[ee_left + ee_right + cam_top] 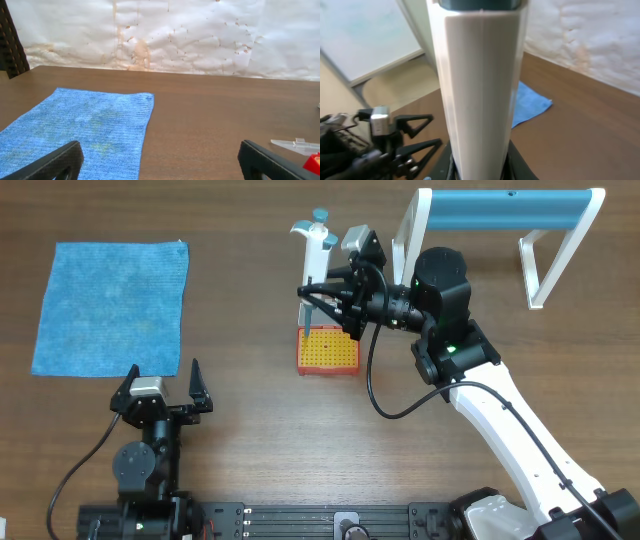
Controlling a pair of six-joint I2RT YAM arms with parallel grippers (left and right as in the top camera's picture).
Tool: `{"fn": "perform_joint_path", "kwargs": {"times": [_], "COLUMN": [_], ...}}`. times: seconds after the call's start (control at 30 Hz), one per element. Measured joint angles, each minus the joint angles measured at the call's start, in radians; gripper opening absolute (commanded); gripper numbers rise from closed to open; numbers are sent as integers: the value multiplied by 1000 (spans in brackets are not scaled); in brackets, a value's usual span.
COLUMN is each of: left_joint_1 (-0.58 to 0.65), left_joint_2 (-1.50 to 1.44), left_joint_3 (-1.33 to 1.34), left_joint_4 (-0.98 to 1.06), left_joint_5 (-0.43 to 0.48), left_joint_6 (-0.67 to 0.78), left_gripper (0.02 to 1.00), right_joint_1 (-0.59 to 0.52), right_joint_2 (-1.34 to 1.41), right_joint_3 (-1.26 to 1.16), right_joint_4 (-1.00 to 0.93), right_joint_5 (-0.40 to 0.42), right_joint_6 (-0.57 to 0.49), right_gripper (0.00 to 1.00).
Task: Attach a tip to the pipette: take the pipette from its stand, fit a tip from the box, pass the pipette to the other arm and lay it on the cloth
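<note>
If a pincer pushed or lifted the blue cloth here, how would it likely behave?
The blue cloth is probably floppy: it lies thin and flat on the table, its edges slightly uneven. Pushed at an edge, it would likely bunch or slide rather than hold its shape. Lifted by a corner, it should drape, and seems light.

Upright white pipette (316,252) by tip box (328,351)

The right arm (520,435) has white links, black joints and a looping black cable (372,395); the left claw (163,370) is black.
</note>
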Motion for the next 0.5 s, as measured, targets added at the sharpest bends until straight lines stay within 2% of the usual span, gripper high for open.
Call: {"fn": "perform_joint_path", "kwargs": {"times": [0.07,0.1,0.17,0.2,0.23,0.3,0.37,0.43,0.5], "left_joint_1": [0,0,0,0,0,0,0,0,0], "left_joint_2": [0,0,0,0,0,0,0,0,0], "left_joint_3": [0,0,0,0,0,0,0,0,-1], "left_joint_4": [1,3,25,27,23,23,23,32,72], "left_joint_5": [0,32,199,249,322,378,429,454,462], "left_joint_6": [0,-12,-111,-164,-271,-432,-655,-752,-911], "left_gripper": [998,996,996,996,996,996,996,996,993], "right_joint_1": [0,0,0,0,0,0,0,0,-10], "right_joint_2": [0,0,0,0,0,0,-1,-1,-1], "right_joint_3": [0,0,0,1,2,3,3,3,3], "right_joint_4": [0,0,-1,-14,-43,-88,-142,-144,-143], "right_joint_5": [-74,-103,-151,-164,-175,-187,-221,-251,-291], "right_joint_6": [29,34,47,50,53,57,60,75,84], "right_gripper": [75,66,75,75,75,75,77,75,75]}}
